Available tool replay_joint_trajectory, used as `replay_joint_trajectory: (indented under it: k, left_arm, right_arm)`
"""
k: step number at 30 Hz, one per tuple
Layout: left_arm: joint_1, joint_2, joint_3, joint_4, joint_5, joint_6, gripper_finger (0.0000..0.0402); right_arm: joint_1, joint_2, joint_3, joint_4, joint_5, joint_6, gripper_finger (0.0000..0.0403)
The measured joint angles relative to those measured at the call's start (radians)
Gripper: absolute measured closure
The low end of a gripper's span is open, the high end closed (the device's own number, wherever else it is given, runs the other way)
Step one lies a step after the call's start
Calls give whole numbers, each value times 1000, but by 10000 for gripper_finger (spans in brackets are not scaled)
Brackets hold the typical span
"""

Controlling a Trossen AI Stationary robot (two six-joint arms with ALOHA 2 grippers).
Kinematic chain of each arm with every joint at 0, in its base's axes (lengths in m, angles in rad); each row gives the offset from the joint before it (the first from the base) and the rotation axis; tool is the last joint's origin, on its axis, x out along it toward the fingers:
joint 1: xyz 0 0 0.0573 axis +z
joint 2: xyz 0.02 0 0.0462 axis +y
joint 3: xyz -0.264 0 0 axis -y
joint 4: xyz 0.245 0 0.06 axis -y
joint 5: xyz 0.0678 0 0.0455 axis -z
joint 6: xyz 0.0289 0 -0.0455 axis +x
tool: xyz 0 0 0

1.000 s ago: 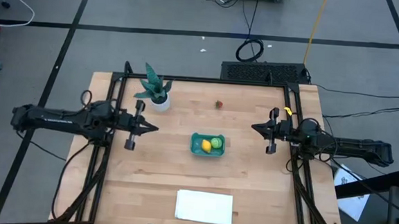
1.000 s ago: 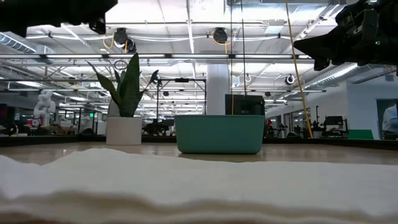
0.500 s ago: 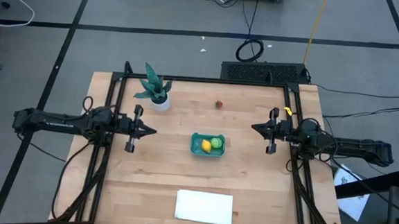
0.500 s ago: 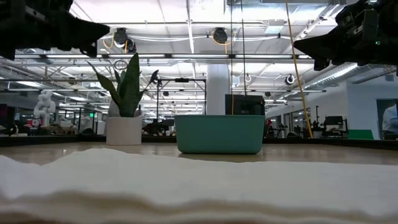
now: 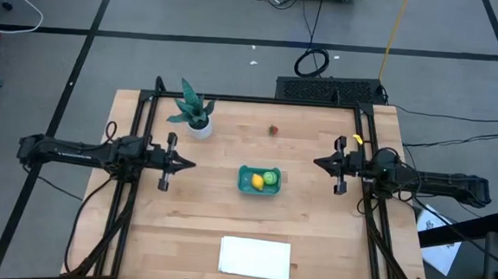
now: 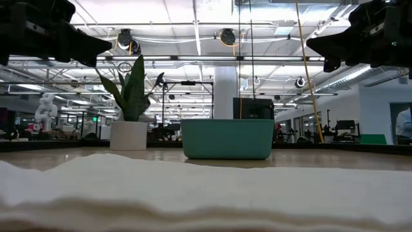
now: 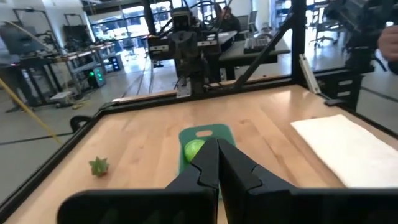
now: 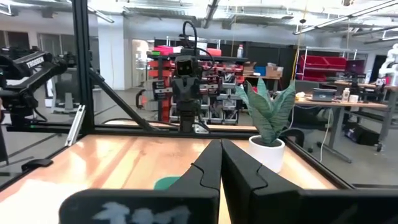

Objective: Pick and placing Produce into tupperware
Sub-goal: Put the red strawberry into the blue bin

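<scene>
The teal tupperware (image 5: 242, 175) stands mid-table on its flat base, also seen in the low view (image 6: 226, 138). Inside it lie a light green ball (image 5: 269, 177) and a yellow lemon-like piece (image 5: 256, 182). A tiny dark red piece (image 5: 274, 131) rests on the wood toward the far edge. My left gripper (image 5: 192, 163) hangs shut over the table's left part, pointing level at the tupperware (image 7: 202, 132). My right gripper (image 5: 317, 162) hangs shut over the right part, facing it. Both hold nothing.
A potted green plant (image 5: 192, 110) stands at the far left of the table. A flat white sheet (image 5: 255, 258) lies at the near edge. Black frame rails (image 5: 133, 193) run along the left and right sides. Bare wood lies between each gripper and the tupperware.
My left gripper has sunk from higher up to about the height of my right gripper and has drawn back a little toward the table's left edge, staying shut. The produce and the tupperware have not moved.
</scene>
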State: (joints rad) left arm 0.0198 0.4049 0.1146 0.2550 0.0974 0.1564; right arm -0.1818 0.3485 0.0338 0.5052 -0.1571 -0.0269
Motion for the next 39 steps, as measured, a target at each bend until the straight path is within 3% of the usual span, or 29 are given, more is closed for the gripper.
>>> replay_joint_trajectory:
  k: [10,15,31,39]
  left_arm:
    - [-9,-15,0,-82,-30,6,400]
    - [-9,-16,0,-80,-30,-22,389]
    - [-9,-15,0,-79,-29,-28,400]
    - [-9,-15,0,-78,-29,-28,377]
  right_arm:
    - [-1,16,0,7,71,34,403]
    - [-2,51,0,32,173,45,403]
    - [-2,251,0,196,174,45,403]
    - [-2,296,14,230,187,66,403]
